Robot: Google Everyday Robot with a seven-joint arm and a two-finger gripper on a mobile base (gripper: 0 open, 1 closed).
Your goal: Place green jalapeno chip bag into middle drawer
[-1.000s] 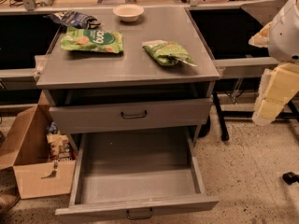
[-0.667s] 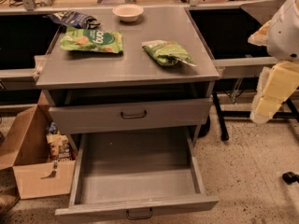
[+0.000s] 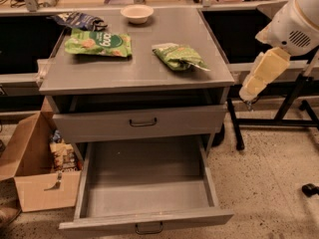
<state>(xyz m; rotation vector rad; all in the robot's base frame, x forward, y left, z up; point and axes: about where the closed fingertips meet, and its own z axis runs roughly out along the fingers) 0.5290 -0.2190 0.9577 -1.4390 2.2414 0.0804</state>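
Gripper point(image 3: 248, 94) hangs off the cabinet top's point(image 3: 124, 72) right edge; it is open. Up and left of it, the green jalapeno chip bag point(image 3: 178, 57) lies on that top. Below-left of it, the middle drawer point(image 3: 149, 219) stands pulled open. Farther left lie a bigger green bag point(image 3: 98, 43) and a white bowl point(image 3: 137, 13).
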